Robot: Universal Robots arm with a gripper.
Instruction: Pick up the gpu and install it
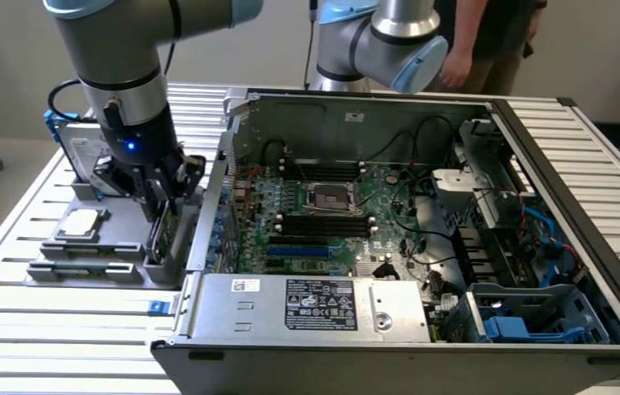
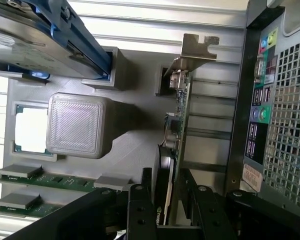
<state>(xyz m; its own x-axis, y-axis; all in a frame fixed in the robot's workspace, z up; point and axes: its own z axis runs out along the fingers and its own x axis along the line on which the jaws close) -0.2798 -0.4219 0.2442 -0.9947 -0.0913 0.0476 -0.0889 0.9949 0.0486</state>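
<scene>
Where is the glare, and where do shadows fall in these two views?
Wrist view: the processor chip is washed out white, and the grey block casts a soft shadow toward the gpu. Exterior view: light is even, a blue light glows on the arm, and the computer case is dim around its drive bays.

Gpu (image 2: 180, 120): green board, black shroud, silver end bracket
Gripper (image 2: 167, 205): matte black; small blue light (image 1: 129, 146) glowing on the wrist above it
Arm (image 1: 113, 49): grey tubes, pale blue joint caps
Parts tray (image 2: 130, 145): plain grey; raised block (image 2: 76, 130) carries fine diagonal print lines
Hard drive (image 2: 25, 35): silver, in a blue frame (image 2: 80, 35)
Memory sticks (image 2: 45, 181): green with dark chips
Table (image 1: 25, 321): silver, striped by parallel slats
Motherboard (image 1: 338, 226): green, black slots, one blue slot (image 1: 299, 247)
Power supply (image 1: 288, 321): silver, black label (image 1: 321, 298) with white print
Case rear (image 2: 290, 140): grey mesh of small holes; teal, pink and green ports (image 2: 264, 47)
</scene>
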